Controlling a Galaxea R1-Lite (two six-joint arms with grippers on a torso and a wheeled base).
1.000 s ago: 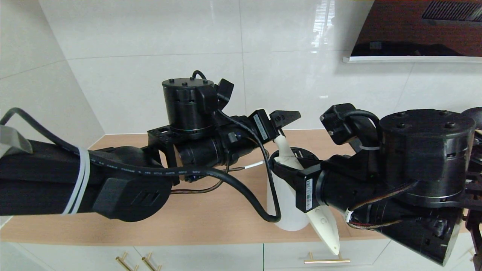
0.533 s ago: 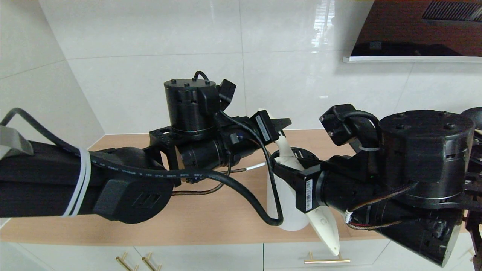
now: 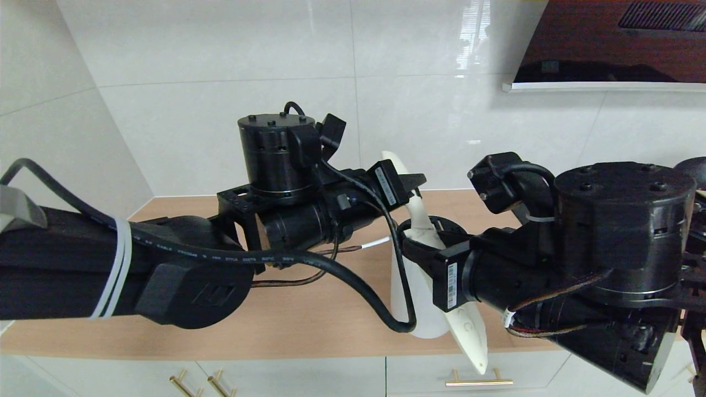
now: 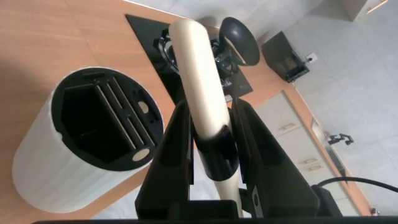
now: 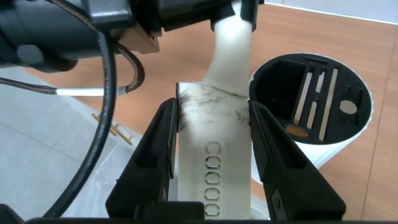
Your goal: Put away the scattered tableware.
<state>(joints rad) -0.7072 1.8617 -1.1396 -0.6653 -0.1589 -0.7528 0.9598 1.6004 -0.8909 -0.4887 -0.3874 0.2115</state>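
Across the head view, both arms meet over a light wooden countertop (image 3: 309,309), each gripping one cream plastic knife (image 3: 469,331) with a long flat blade. The left gripper (image 3: 411,184) is closed on the upper handle, and the right gripper (image 3: 422,240) is closed lower down, near where the handle widens. The knife hangs tilted in the air, handle tip up toward the white tiled wall (image 3: 220,55), blade tip down past the counter's front edge. Just behind it a white cylindrical utensil holder (image 3: 422,303) stands upright on the countertop. White cabinet doors with a brass bar handle (image 3: 477,381) lie below, and a dark range hood (image 3: 606,44) hangs upper right.

From the left wrist view, the left gripper (image 4: 208,137) has its two black fingers (image 4: 177,143) pressed against the rounded handle (image 4: 196,74), no gap left. The holder (image 4: 43,180) sits beside it, its black insert split into compartments. A black cooktop (image 4: 146,28) lies farther along the counter.

From the right wrist view, the right gripper (image 5: 214,143) clamps the smudged blade (image 5: 214,124), which carries a row of oval slots, from both sides. The holder (image 5: 339,155) stands just beside the blade, open top showing; the knife is outside it.
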